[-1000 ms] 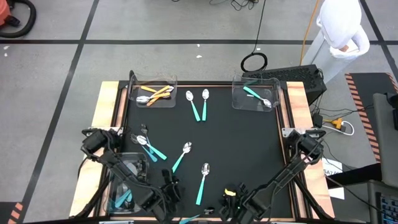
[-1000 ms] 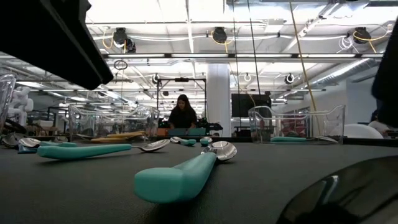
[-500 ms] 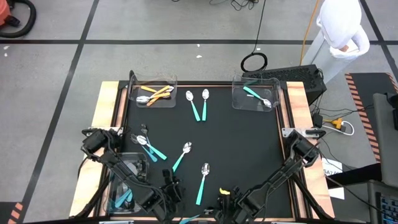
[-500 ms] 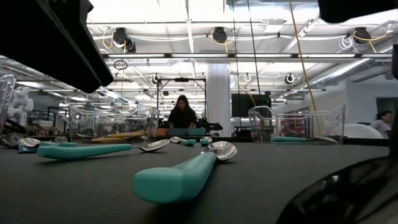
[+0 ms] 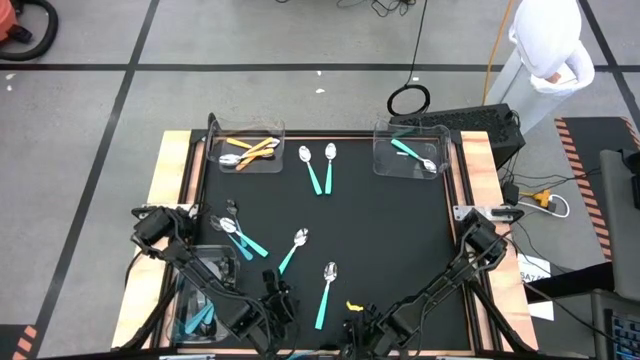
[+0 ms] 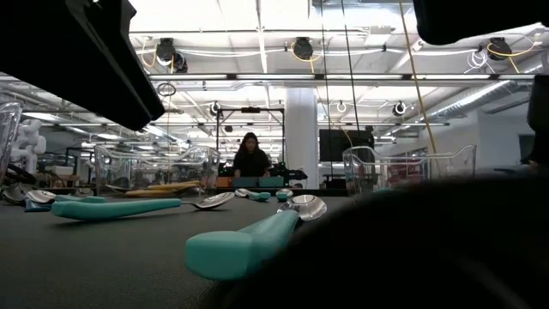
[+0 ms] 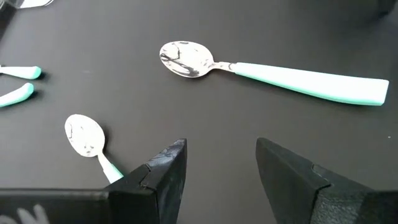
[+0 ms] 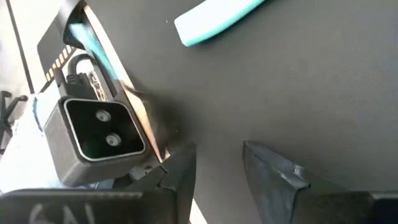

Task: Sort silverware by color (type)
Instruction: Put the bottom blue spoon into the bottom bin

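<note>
Teal-handled spoons with silver heads lie flat on the black mat: two near the far edge (image 5: pixel 318 168), a crossed pair at the left (image 5: pixel 238 236), one mid-table (image 5: pixel 292 250) and one nearer (image 5: pixel 326 292). Orange-handled spoons (image 5: pixel 250 151) lie in the far left bin, teal ones (image 5: pixel 414 155) in the far right bin. My left gripper (image 5: pixel 276 304) is low near the near edge, open, with one teal spoon (image 7: pixel 273 73) ahead of its fingers and another (image 7: pixel 88 140) beside them. My right gripper (image 5: pixel 356 326) is open at the near edge, facing a teal handle end (image 8: pixel 216 18).
A clear bin (image 5: pixel 200 292) with a teal spoon inside stands at the near left. The low camera's housing (image 8: pixel 99 133) sits close to my right gripper at the near edge. In the low view the right arm's dark bulk (image 6: pixel 412 249) blocks the lower right. A person stands beyond the middle of the far edge.
My right gripper has slid along the near edge toward the table's left, and its dark bulk now fills the lower right of the low view. The spoons have stayed where they were.
</note>
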Motion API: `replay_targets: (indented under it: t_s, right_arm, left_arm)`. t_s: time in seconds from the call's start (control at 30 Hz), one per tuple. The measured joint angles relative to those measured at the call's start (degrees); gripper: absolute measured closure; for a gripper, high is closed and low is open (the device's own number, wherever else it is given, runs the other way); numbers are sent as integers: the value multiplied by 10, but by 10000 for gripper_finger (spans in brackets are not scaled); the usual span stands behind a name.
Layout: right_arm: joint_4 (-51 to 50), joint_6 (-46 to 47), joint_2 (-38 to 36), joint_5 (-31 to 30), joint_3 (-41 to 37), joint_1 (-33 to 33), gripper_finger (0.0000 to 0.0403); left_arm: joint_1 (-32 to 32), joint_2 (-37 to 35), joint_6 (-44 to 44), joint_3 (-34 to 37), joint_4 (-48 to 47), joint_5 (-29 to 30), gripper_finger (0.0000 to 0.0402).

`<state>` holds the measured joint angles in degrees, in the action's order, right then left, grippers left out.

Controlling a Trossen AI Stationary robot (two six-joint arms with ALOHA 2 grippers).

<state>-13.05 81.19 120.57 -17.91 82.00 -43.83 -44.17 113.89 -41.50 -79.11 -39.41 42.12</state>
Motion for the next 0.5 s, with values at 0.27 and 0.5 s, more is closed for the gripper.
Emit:
replay_targets:
  t_s: [0.27, 0.5]
  right_arm:
    - [21, -15, -17, 2, 0, 0, 275]
    - [60, -54, -2, 36, 0, 4, 275]
  left_arm:
    - [-1, 0, 20, 0, 5, -57, 206]
    - [0, 0, 23, 0, 6, -56, 206]
